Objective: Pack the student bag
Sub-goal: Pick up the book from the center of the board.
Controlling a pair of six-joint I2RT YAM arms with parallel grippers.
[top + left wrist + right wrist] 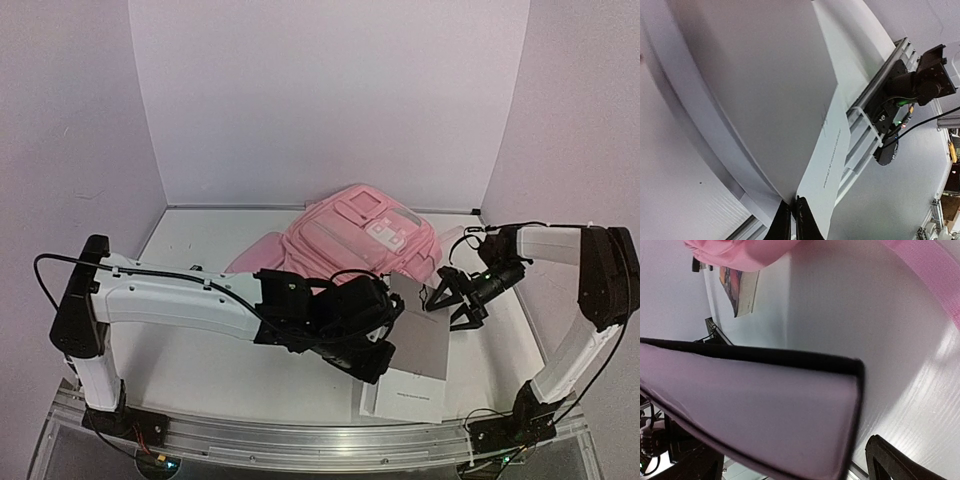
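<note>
Left gripper (791, 222) clenches the grey book (422, 338) (lifted, near the student bag (350, 235)); right gripper (446, 308) gapes, released, at its right corner.

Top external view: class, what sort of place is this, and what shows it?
Probably a robot lab test cell: plain white walls box in a white table, two white robot arms stand bolted to an aluminium rail, and a large soft pink fabric backpack lies beside a flat grey book.
</note>
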